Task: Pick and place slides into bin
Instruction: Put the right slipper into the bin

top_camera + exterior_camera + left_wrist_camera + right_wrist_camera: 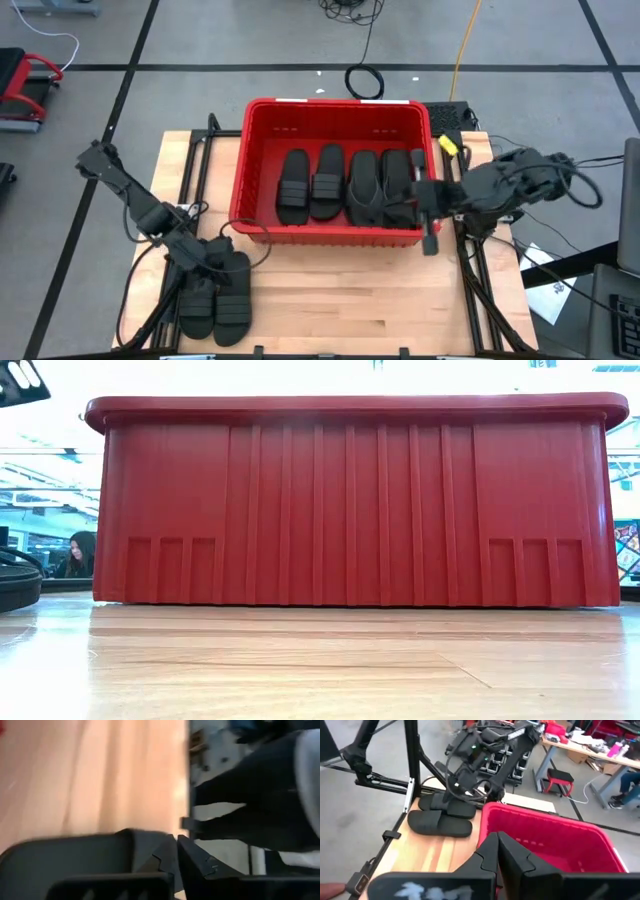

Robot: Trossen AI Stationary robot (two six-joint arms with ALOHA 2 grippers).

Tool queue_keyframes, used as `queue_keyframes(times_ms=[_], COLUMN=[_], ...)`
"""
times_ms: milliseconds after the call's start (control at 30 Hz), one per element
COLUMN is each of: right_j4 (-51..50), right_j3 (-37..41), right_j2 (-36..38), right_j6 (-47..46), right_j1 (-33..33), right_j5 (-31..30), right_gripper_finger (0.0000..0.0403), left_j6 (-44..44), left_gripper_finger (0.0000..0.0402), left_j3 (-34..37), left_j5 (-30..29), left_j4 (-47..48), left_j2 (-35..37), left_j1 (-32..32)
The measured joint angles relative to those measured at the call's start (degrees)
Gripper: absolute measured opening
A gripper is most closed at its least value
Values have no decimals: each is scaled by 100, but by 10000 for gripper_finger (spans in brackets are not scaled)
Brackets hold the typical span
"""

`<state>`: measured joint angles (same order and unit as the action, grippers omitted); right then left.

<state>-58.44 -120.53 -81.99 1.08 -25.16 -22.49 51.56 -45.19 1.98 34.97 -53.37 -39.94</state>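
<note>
The red bin (335,110) stands at the table's far middle and holds four black slides side by side (340,187). Two more black slides (215,305) lie together on the wood near the table's near left corner; they also show in the right wrist view (440,822). My left gripper (176,851) is shut and well above the far ends of these two slides (213,266); a black slide (70,857) fills the view beside its fingers. My right gripper (496,840) is shut and empty over the bin's near right corner (431,232). My left gripper stands shut well above the two slides on the wood, with nothing between its fingertips. The fingers do not touch the slides.
The bin's ribbed near wall (350,510) fills the low view. Bare wood (350,300) lies between the bin and the table's near edge. A yellow-tagged fitting (448,146) sits by the bin's right side. A person (75,555) sits in the room behind.
</note>
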Motion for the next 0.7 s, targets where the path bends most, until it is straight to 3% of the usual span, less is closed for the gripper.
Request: queue_keyframes(times_ms=[167,500,700], right_j4=[-98,467,1436], right_j3=[209,1509,2424], right_j2=[242,974,1468], right_j6=[-9,-393,-640], right_j1=[-10,-8,-8], right_j5=[7,9,10], right_gripper_finger=[1,0,0], left_j6=[433,579,445], left_gripper_finger=[76,256,300], left_j3=[0,0,17], left_j5=[-43,491,107], left_j4=[77,-24,537], left_j2=[-403,-1546,-1916], left_j1=[-35,-525,-566])
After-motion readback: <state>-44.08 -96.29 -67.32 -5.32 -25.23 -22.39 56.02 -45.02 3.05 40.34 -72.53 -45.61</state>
